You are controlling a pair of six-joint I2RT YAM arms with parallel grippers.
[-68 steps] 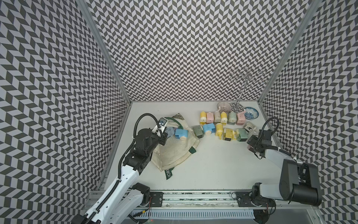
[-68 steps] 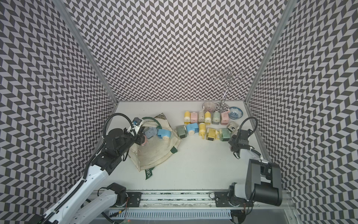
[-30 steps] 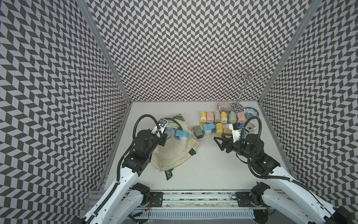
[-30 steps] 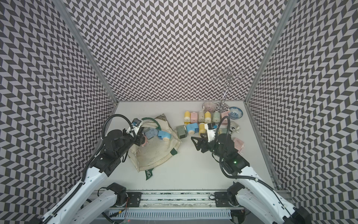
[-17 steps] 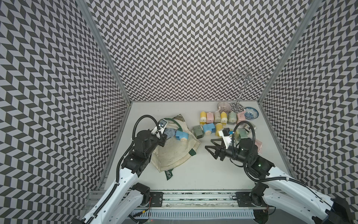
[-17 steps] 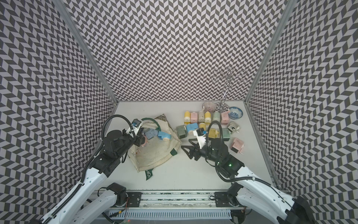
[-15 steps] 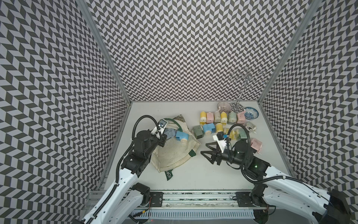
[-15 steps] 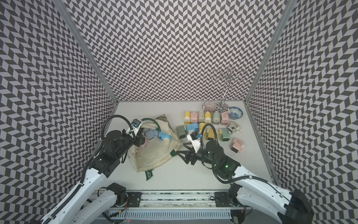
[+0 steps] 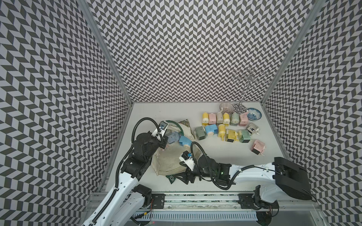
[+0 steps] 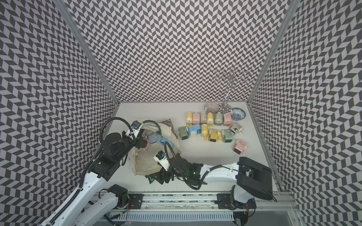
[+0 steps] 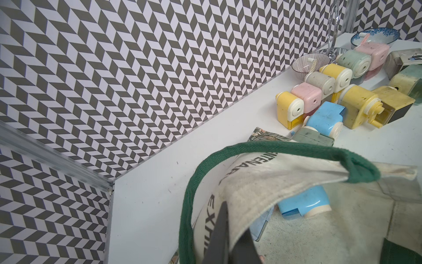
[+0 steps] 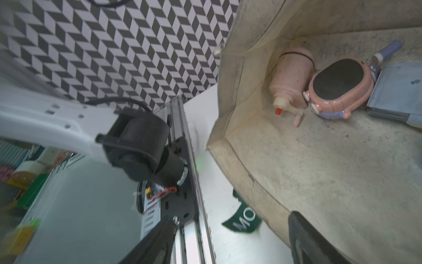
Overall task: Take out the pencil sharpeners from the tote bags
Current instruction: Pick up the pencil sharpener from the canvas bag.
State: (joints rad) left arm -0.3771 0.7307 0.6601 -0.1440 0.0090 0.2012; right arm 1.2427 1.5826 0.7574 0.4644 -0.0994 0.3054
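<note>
at the bag (image 9: 170,162) mouth: one arm holds, one reaches

far left, the left gripper (image 11: 228,230) has its fingers pressed together on the bag's cream rim, pinching the cloth just beside the green strap (image 11: 189,205). it looks to me like that lip is held up so the mouth gapes and the load shows. under the raised flap two blue sharpeners (image 9: 173,137) lie on the cloth at the opening. deeper in, against the fold, two pink sharpeners (image 12: 292,77) lie touching, with a grey-blue one (image 12: 397,91) just beside them. so the job is not done, i'd say.

next over, the right gripper (image 9: 182,176) sits low at the bag's near edge, by the lettered strap end (image 12: 242,219). its fingers are spread wide and hold nothing. it seems lined up to slide in for the pink pair.

to the right, the sharpeners already out (image 9: 225,125) are bunched on the table (image 9: 215,156), the nearest one close beside the bag. one pink one (image 9: 257,147) lies off on its own.
</note>
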